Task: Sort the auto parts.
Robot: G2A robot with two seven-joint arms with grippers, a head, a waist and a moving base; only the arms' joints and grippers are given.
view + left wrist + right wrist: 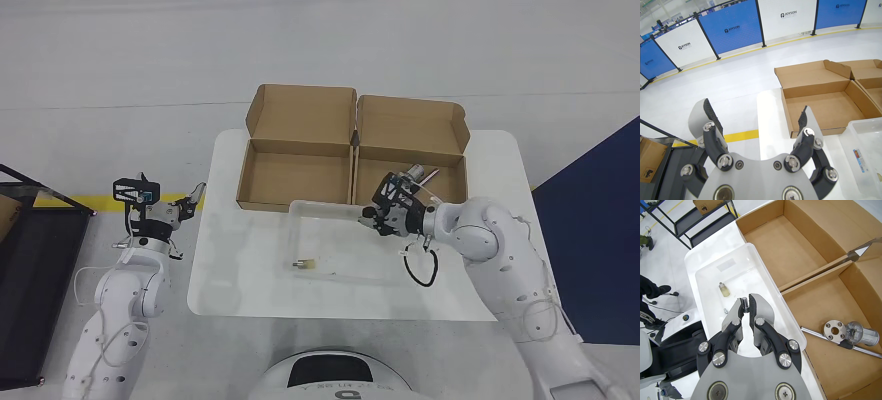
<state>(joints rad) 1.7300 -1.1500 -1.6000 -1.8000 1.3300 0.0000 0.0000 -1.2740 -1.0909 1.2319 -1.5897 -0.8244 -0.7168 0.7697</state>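
Steel bolt (745,306) clenched in my right claw (746,300) above tray (745,275) | left claw (755,106) released | next, I reckon: drop it in box (819,298) beside tray

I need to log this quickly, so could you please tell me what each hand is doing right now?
Left hand: open, empty.
Right hand: closed on a threaded bolt.

A black rack (35,260) stands at nine o'clock from the white table (240,280), with a yellow floor line (742,133) between them. Blue-and-white partitions (734,34) stand across the floor.
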